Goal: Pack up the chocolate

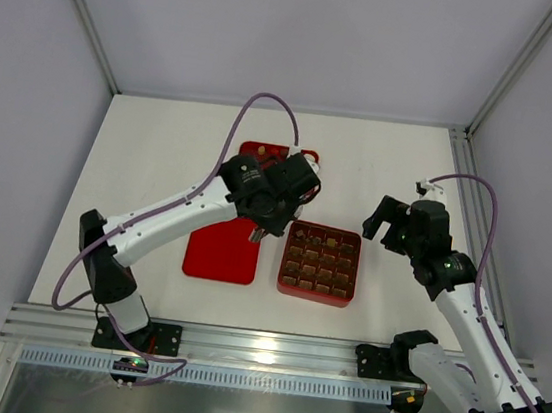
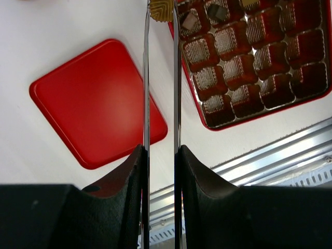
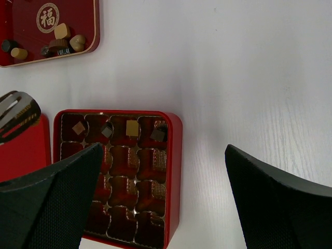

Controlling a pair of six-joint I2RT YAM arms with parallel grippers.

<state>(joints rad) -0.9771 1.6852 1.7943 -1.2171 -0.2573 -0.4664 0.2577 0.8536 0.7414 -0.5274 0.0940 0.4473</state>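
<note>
The white table (image 1: pixel 381 169) carries everything. The left arm (image 1: pixel 169 219) reaches in over the table to the box's back left corner. The right arm (image 1: pixel 465 310) stands to the right of the box, apart from it.

The lid (image 2: pixel 98 104), flat, red and square with rounded corners, lies on the table just left of the box (image 3: pixel 175 176), with a narrow strip of table between them. The box is red and square, its grid of cells lined with dark ribbed cups. A red tray (image 3: pixel 96 31) with a gold rim and a round gold emblem sits behind the box, off toward its left.

The right gripper (image 3: pixel 163 149) hangs over the table to the right of the box, its fingers spread wide with nothing between them. The left gripper (image 1: pixel 255 230) has long thin metal fingers drawn close together, and their tips pinch a tan piece (image 2: pixel 161 11) of chocolate. That piece is just outside the box's back left corner, beside the rim and not over any cell. It is held well clear of the table.

Four pieces sit in the box's back row, one to a cell: a tan one (image 3: pixel 79 128), a dark one (image 3: pixel 107 130), a yellow-tan one (image 3: pixel 132 128) and another dark one (image 3: pixel 158 135). Several loose pieces (image 3: pixel 62 31), tan and dark brown, lie on the tray behind the box.
</note>
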